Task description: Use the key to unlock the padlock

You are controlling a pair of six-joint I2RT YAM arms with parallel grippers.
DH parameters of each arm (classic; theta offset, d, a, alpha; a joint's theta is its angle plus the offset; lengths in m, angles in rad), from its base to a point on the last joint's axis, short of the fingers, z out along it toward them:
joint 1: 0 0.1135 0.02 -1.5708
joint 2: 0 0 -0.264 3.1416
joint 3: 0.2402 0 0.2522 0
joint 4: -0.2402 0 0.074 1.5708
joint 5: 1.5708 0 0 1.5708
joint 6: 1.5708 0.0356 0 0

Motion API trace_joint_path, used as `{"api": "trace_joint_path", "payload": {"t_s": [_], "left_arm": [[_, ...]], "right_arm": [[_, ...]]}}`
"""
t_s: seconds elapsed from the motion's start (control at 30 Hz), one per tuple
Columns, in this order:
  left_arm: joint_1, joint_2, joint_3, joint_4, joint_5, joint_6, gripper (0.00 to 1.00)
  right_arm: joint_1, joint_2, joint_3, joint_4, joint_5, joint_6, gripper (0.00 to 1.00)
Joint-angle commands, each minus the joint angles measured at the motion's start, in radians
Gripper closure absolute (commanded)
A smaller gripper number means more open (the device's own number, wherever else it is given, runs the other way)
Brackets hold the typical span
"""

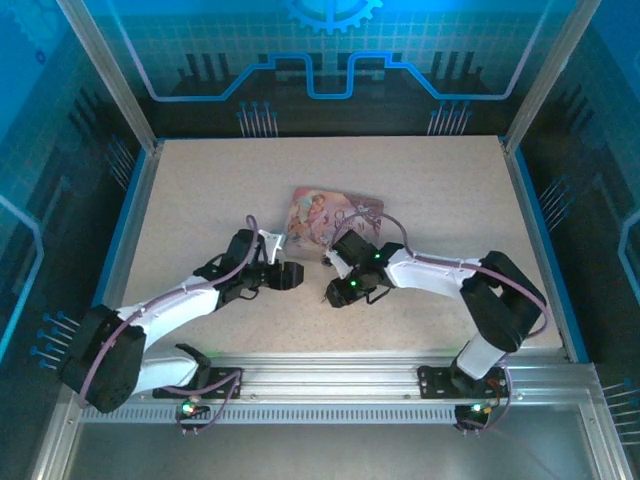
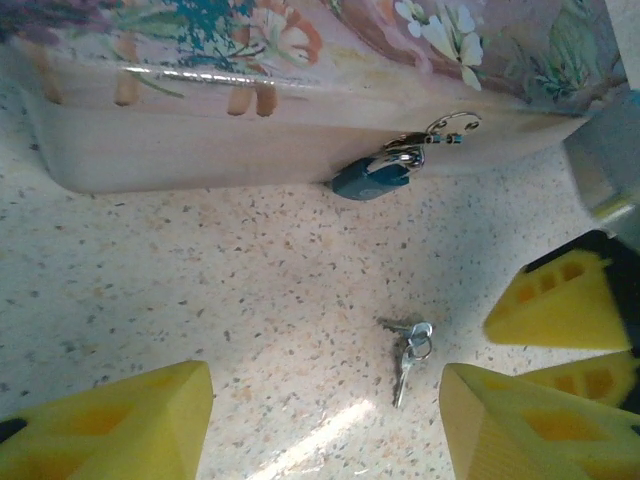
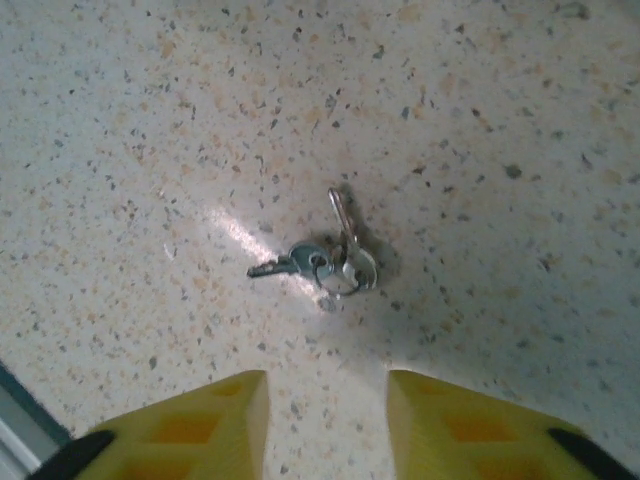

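tin point(image 2: 200, 150): pink floral print
padlock point(image 2: 370, 180): against tin's front
key point(image 3: 320, 262): ringed, on table point(image 3: 500, 100)
left gripper point(image 2: 325, 420): low, fingers apart
right gripper point(image 3: 325, 420): we see it above key, apart

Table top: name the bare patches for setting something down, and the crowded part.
Free: the table left of the pink tin, right of it up to the blue rail, and behind it. Crowded: in front of the tin, where padlock, key, left end effector and right end effector gather.

Blue-grey padlock point(image 2: 370, 180) tilted, well ahead of the left claw point(image 2: 320, 390); silvery key point(image 3: 325, 262) on its ring lies flat just before the right claw point(image 3: 325, 390)
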Motion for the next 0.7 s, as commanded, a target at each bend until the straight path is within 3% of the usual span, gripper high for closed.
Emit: {"api": "trace_joint_path", "payload": {"t_s": [0.0,0.27,0.67], "left_arm": [[-0.007,0.042,0.004,0.062,0.046,-0.030,0.39],[-0.007,0.056,0.034,0.019,0.057,-0.012,0.41],[-0.008,-0.005,-0.001,-0.004,0.033,-0.024,0.41]], "right_arm": [[0.007,0.056,0.006,0.079,-0.017,0.030,0.72],[-0.047,0.060,-0.042,0.138,-0.022,0.076,0.79],[-0.099,0.073,-0.048,0.162,-0.085,0.089,0.69]]}}
